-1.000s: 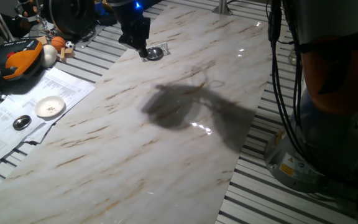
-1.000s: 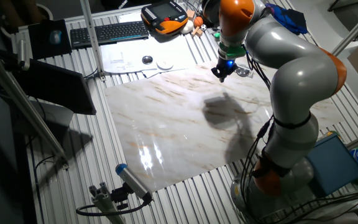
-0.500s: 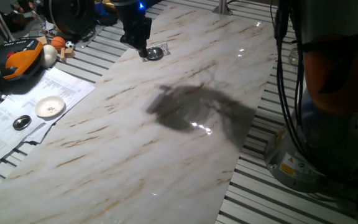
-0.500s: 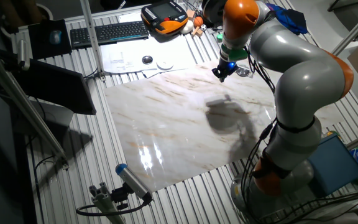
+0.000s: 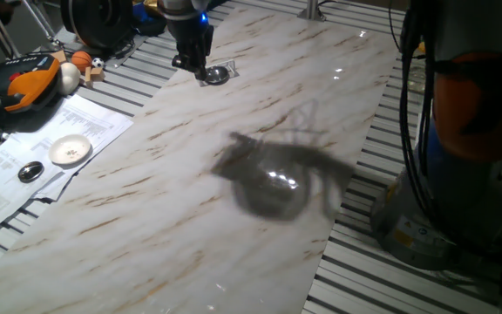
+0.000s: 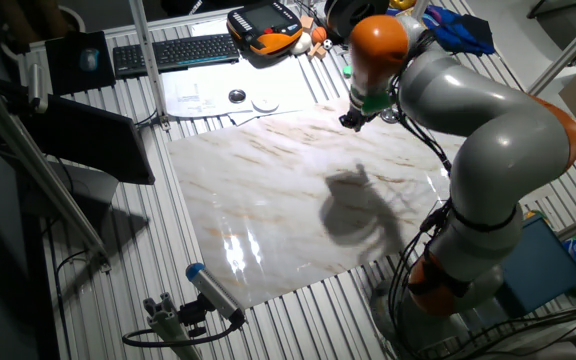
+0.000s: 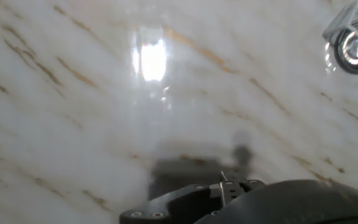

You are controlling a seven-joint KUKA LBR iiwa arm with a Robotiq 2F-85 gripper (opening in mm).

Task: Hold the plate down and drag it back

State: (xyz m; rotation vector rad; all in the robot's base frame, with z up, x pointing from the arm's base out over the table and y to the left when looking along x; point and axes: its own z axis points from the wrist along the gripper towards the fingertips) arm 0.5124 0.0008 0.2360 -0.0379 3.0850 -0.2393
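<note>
hand view: plate [image 7: 355,47] off to upper right, apart from pincer [image 5: 190,63]; pincer opening can't tell.

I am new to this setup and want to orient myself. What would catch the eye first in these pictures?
First the big grey and orange robot arm bending over the marble-patterned tabletop, with its dark shadow mid-table. Its gripper hangs at the far edge, beside the small shiny metal plate. Left of the marble, a white saucer lies on printed papers.
</note>
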